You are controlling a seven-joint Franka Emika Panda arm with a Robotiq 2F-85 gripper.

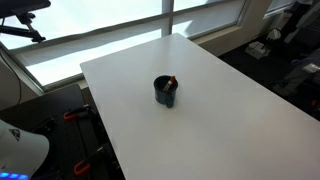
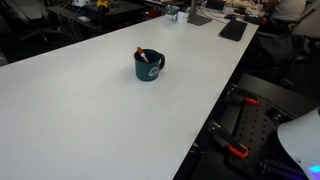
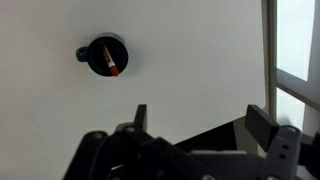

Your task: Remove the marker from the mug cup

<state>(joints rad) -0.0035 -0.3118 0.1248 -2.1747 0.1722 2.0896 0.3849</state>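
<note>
The dark mug cup (image 1: 165, 92) stands upright near the middle of the white table (image 1: 230, 120). It also shows in an exterior view (image 2: 148, 67) and at the upper left of the wrist view (image 3: 106, 56). The marker (image 3: 108, 62), a light stick with a reddish-orange end, leans inside the mug; it also shows in both exterior views (image 1: 169, 81) (image 2: 146, 56). My gripper (image 3: 203, 118) is open and empty, high above the table and well away from the mug. The gripper is partly in one exterior view.
The table's edge (image 3: 215, 112) runs under the gripper. A window (image 1: 110, 25) lies beyond the table. Desks with clutter (image 2: 215, 15) stand at the far end. Robot base parts (image 2: 300, 135) sit beside the table edge.
</note>
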